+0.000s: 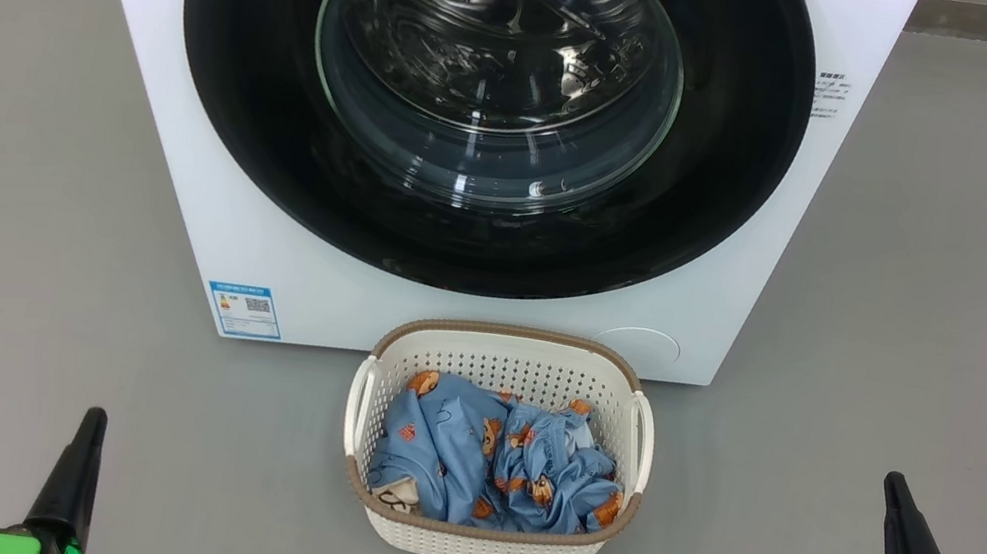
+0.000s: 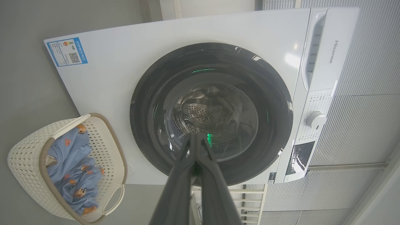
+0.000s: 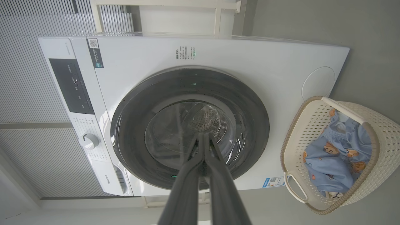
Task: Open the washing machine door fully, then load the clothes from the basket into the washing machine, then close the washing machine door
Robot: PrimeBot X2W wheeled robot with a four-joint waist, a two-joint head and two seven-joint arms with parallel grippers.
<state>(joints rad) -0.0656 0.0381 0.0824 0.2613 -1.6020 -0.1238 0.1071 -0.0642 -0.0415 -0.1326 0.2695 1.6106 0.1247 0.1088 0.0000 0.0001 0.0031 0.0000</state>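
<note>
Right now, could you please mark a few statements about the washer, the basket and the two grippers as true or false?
1. The washing machine door is closed. True.
2. The basket stands on the floor in front of the washing machine. True.
3. The clothes are inside the washing machine. False: they lie in the basket.
4. The left gripper holds a garment. False: it is shut on nothing.
5. The right gripper is shut and apart from the basket. True.
</note>
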